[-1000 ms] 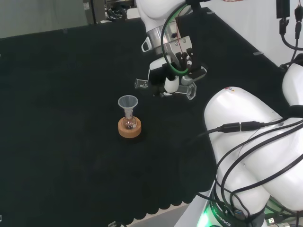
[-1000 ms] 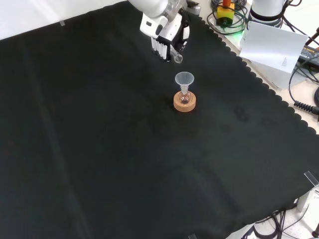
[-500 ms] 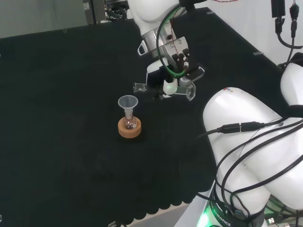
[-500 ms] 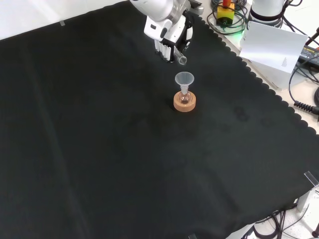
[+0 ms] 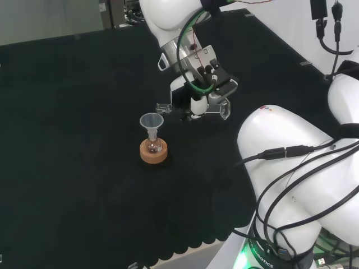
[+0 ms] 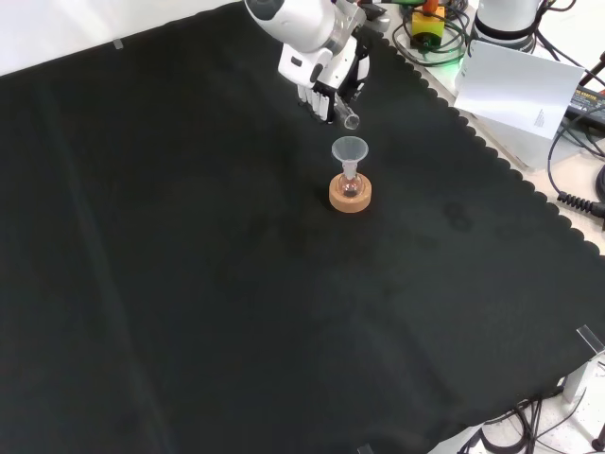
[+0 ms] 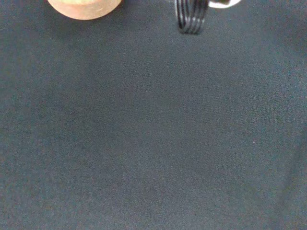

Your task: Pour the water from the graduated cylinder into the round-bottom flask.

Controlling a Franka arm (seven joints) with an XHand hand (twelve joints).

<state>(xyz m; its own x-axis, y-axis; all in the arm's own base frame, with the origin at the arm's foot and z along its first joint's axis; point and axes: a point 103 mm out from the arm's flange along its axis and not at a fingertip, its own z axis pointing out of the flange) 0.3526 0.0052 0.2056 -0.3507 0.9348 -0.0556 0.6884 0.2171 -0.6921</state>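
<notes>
A small round-bottom flask (image 5: pixel 152 147) stands in a cork ring (image 5: pixel 153 156) near the middle of the cloth, with a clear funnel (image 5: pixel 151 120) in its neck. The hand (image 5: pixel 194 94) is shut on a clear graduated cylinder (image 5: pixel 164 105), held nearly level with its mouth just above and to the right of the funnel's rim in the head view. In the front view the hand (image 6: pixel 324 74) is above the funnel (image 6: pixel 350 148), and the cylinder's mouth (image 6: pixel 350 118) points down at it. The wrist view catches the cork ring (image 7: pixel 84 6) and a black finger (image 7: pixel 191 19).
The arm's big white links (image 5: pixel 291 168) stand at the right of the head view. The cloth's scalloped edge (image 6: pixel 492 156) runs behind the flask in the front view, with a white box (image 6: pixel 525 90) and cables beyond it.
The hand has carried the cylinder closer to the funnel, slightly down in the head view and down-right in the front view. The cylinder's mouth now sits near the funnel's rim.
</notes>
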